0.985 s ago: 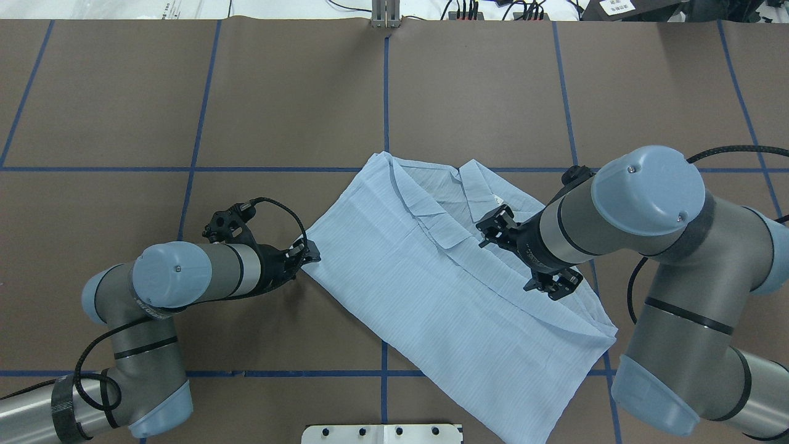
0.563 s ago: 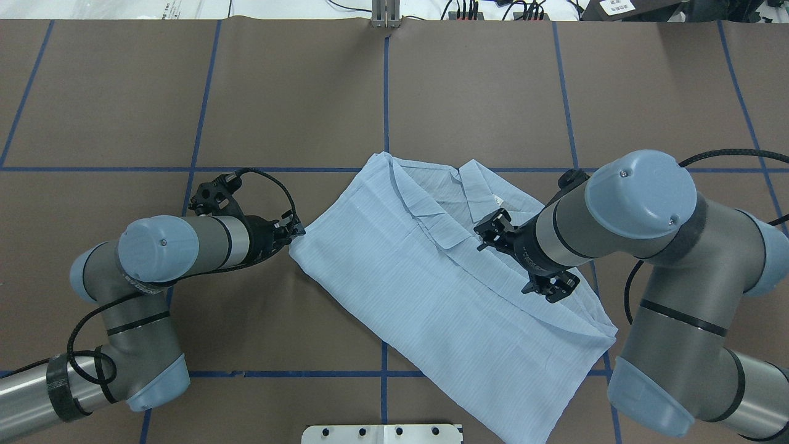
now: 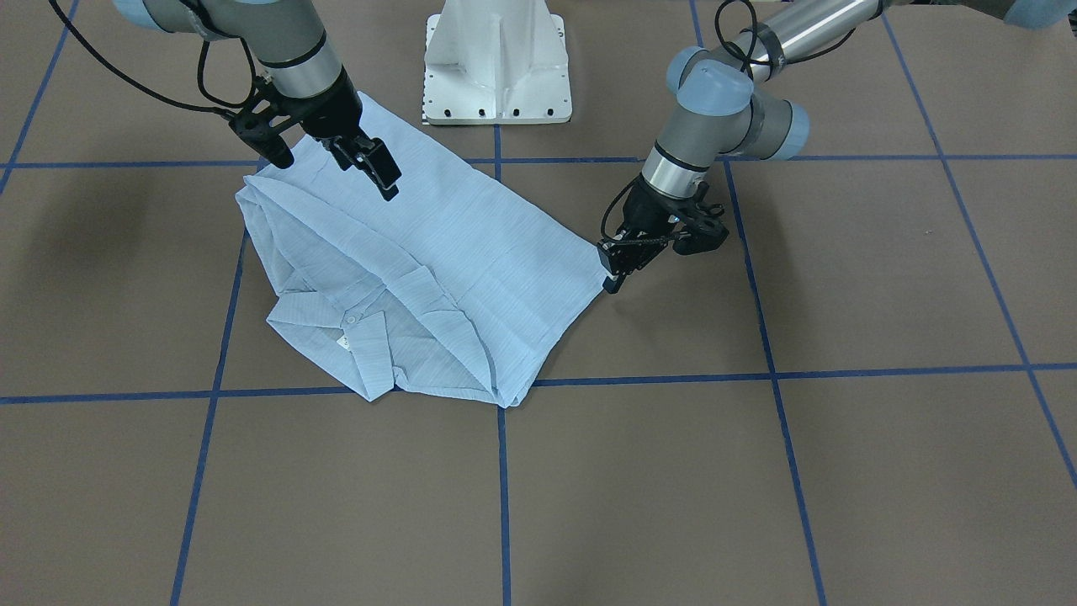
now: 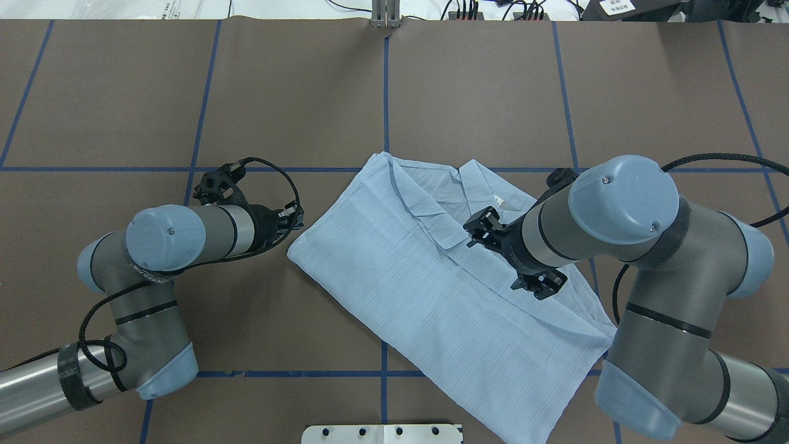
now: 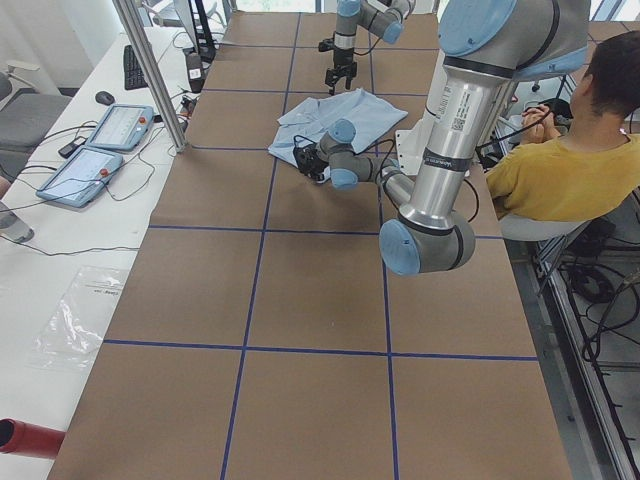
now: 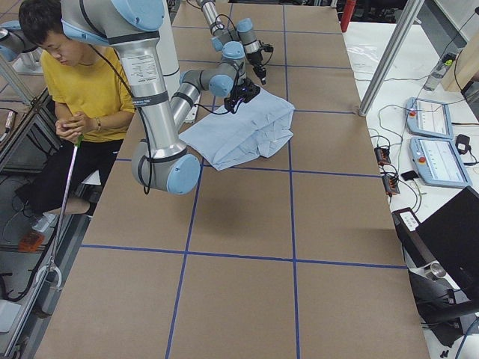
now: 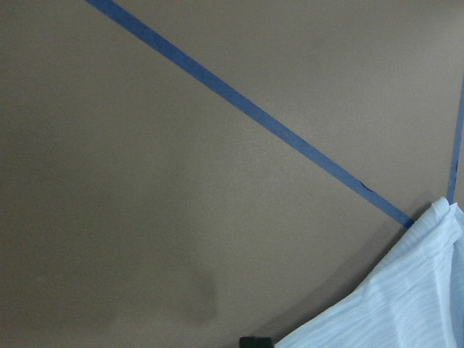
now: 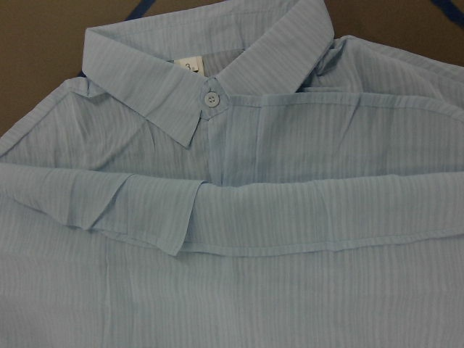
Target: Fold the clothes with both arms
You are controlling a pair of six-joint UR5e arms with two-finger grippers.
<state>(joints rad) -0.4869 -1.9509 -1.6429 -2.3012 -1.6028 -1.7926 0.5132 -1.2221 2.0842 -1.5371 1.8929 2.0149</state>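
Observation:
The light blue striped shirt lies folded and slanted on the brown table; it also shows in the front view. Its collar, white button and neck label face up. My left gripper sits low at the shirt's left edge, jaws close together on the cloth; in the front view it touches the shirt's corner. My right gripper hovers open and empty above the shirt's button side, near the collar.
The white pedestal base stands at the robot's side of the table. Blue tape lines grid the brown table. A person in yellow sits beside the robot. Tablets lie on a side table.
My left gripper shifted slightly away from the robot, then closed at the shirt's left edge. My right gripper drifted left over the shirt and stayed open.

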